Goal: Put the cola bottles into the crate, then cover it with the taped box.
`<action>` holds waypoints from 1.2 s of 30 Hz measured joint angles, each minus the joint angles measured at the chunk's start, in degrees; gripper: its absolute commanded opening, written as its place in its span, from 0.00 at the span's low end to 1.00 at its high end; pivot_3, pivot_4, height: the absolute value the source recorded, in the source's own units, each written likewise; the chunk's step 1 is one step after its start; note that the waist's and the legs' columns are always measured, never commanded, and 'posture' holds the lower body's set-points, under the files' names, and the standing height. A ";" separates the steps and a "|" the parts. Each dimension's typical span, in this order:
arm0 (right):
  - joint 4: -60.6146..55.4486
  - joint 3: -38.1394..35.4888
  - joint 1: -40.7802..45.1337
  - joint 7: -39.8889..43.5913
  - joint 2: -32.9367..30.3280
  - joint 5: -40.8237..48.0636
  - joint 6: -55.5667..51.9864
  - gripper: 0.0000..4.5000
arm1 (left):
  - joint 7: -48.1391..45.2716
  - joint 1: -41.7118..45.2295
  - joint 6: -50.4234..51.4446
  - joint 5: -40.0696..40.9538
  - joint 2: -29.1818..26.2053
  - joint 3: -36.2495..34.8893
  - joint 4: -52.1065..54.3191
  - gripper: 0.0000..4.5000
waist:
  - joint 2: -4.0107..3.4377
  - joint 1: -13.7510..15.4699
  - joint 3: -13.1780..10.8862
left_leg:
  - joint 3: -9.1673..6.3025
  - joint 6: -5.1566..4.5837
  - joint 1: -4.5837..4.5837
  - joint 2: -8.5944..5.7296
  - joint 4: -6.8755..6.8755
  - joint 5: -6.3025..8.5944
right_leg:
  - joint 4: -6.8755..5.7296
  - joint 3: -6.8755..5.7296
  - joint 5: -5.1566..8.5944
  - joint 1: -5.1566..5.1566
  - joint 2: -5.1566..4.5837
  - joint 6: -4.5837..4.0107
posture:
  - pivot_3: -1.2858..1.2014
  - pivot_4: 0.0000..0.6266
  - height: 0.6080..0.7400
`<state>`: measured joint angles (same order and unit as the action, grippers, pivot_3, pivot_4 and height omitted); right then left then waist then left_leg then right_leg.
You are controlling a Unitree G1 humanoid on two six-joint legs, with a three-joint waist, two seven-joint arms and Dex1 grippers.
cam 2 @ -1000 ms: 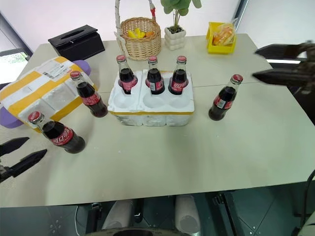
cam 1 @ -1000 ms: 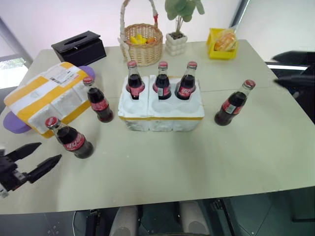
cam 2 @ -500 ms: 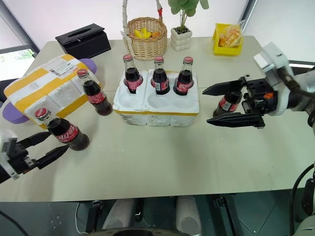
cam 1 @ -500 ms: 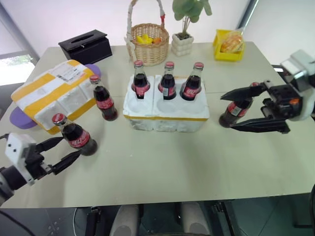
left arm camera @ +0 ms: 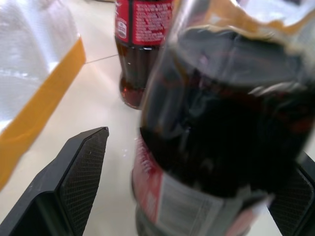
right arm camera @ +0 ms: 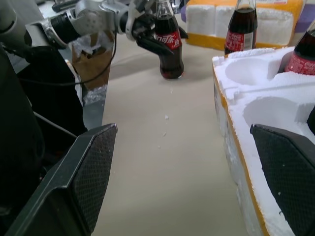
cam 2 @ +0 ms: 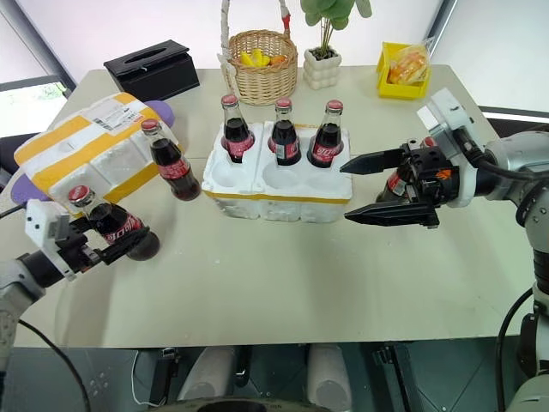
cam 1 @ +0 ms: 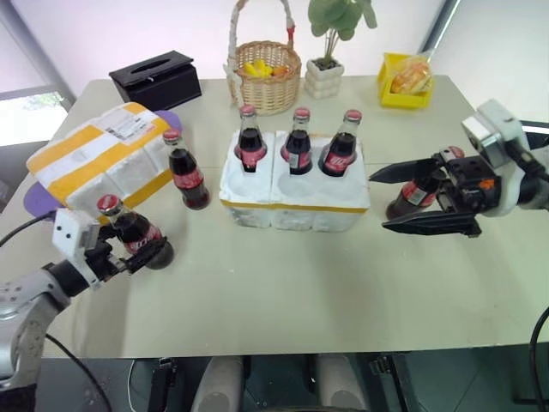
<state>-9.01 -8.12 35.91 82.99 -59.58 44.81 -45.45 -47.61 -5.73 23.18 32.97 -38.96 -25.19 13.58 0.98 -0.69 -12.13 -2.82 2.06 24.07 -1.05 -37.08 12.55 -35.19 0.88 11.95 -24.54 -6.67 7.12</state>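
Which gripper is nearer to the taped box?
The left. The left gripper, around a cola bottle, is just in front of the taped box. The right gripper is beyond the crate.

Office/lab – big meeting table [cam 1: 283, 309], tissue box [cam 1: 155, 79], window.

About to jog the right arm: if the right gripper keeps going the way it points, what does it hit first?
Probably the foam crate: the open right gripper points toward the robot's left, and the crate's near corner lies just ahead of its fingertips. Depth is uncertain.
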 measured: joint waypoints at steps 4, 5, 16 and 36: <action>-0.92 -0.47 -0.45 -0.67 -0.02 0.59 -0.11 1.00 | -0.10 1.09 -0.12 0.16 1.19 1.30 -0.36 0.70 | 0.01 -0.12 0.00 | -0.01 0.00 -0.02 0.01 0.00 0.00 | -0.03 0.00 0.00 0.00 0.01 0.00 | 0.52 0.24 1.00; -1.03 -0.62 -0.61 -0.86 -0.02 0.74 -0.17 1.00 | -0.35 1.06 -0.12 0.31 1.21 1.33 -0.42 0.62 | 0.01 -0.12 0.01 | -0.01 0.00 -0.03 0.01 0.00 0.00 | -0.03 0.00 0.00 0.01 0.01 0.00 | 0.52 0.24 1.00; -1.03 -1.39 -1.67 -2.90 -0.04 1.22 -0.43 1.00 | -1.90 -2.91 5.24 5.20 -2.70 -1.64 2.27 0.64 | 0.02 -0.34 0.00 | 0.00 -0.03 -0.01 0.03 0.01 0.02 | 0.00 0.00 0.01 -0.02 0.02 0.00 | 0.52 0.24 1.00; -6.15 -3.51 -4.40 -11.36 1.16 6.60 -4.38 1.00 | 7.10 43.81 31.93 16.56 -3.37 16.57 -0.57 0.64 | 0.13 0.47 0.00 | -0.38 -0.06 0.21 -0.01 -0.21 -0.03 | -0.11 -0.22 -0.10 0.08 0.16 0.30 | 0.52 0.24 1.00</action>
<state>-15.16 -11.64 31.51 71.62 -58.41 51.41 -49.83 -40.51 38.08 55.11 49.54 -42.33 -8.62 13.02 1.11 -0.22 -12.13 -3.20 2.00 24.27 -1.06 -37.29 12.53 -35.29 0.66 11.84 -24.46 -6.51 7.42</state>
